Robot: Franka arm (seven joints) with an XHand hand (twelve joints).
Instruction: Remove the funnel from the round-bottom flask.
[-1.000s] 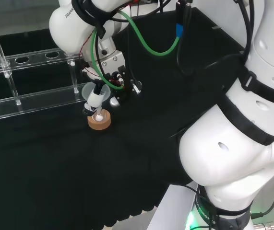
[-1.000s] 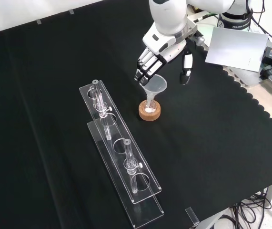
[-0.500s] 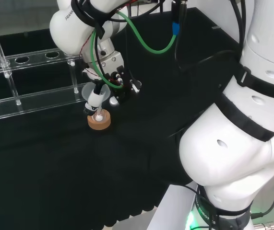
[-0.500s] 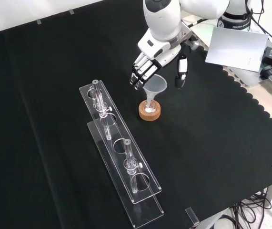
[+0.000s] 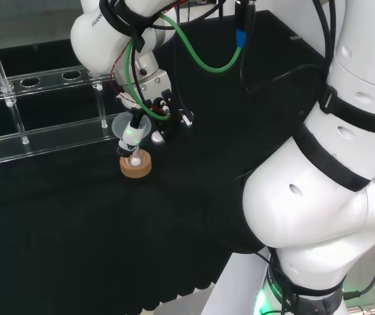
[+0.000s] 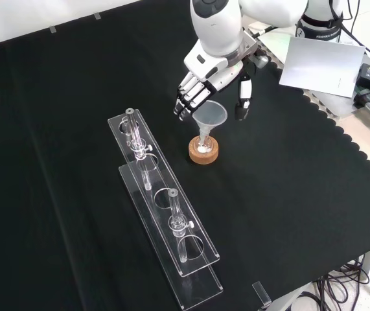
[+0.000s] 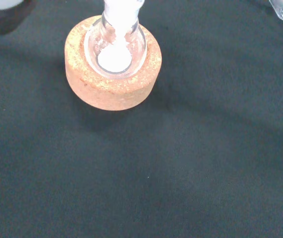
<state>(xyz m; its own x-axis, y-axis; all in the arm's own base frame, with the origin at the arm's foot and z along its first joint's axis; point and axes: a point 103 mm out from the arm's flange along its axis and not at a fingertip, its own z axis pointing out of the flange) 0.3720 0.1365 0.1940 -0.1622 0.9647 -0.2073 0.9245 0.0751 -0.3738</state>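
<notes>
A small clear round-bottom flask (image 6: 203,147) sits in a cork ring (image 6: 203,154) near the middle of the cloth, with white powder at its bottom (image 7: 114,56). A clear funnel (image 6: 211,116) stands in its neck, tilted a little. The hand (image 6: 204,78) hovers just above and behind the funnel in the front view, fingers (image 6: 186,102) straight to the funnel's left and the thumb (image 6: 242,98) to its right, not touching it. In the head view the hand (image 5: 154,105) hangs over the funnel (image 5: 131,126) and cork ring (image 5: 136,166).
A long clear rack (image 6: 165,207) with glass tubes lies left of the flask in the front view, and shows at the left in the head view (image 5: 49,134). A grey sheet (image 6: 317,63) lies at the cloth's upper right edge.
The hand has shifted a little to the left in the front view, staying spread over the funnel. Funnel and flask have not moved.
</notes>
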